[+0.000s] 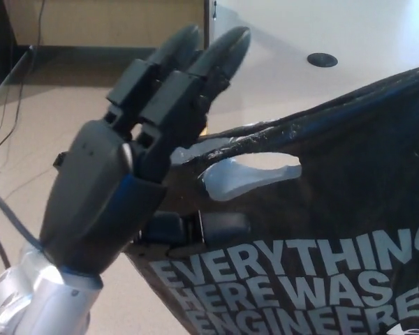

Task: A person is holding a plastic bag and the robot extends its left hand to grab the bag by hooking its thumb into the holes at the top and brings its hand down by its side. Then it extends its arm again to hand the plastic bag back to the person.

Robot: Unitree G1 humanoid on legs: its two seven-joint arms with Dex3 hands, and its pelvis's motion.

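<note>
The left hand [126, 188] is raised open and empty against the black plastic bag [321, 230], its thumb lying just below-left of the handle hole [255, 174], not yet hooked through.

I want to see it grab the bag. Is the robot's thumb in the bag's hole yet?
Not yet. The left hand is open; its thumb lies against the black plastic bag, below the handle hole.
</note>
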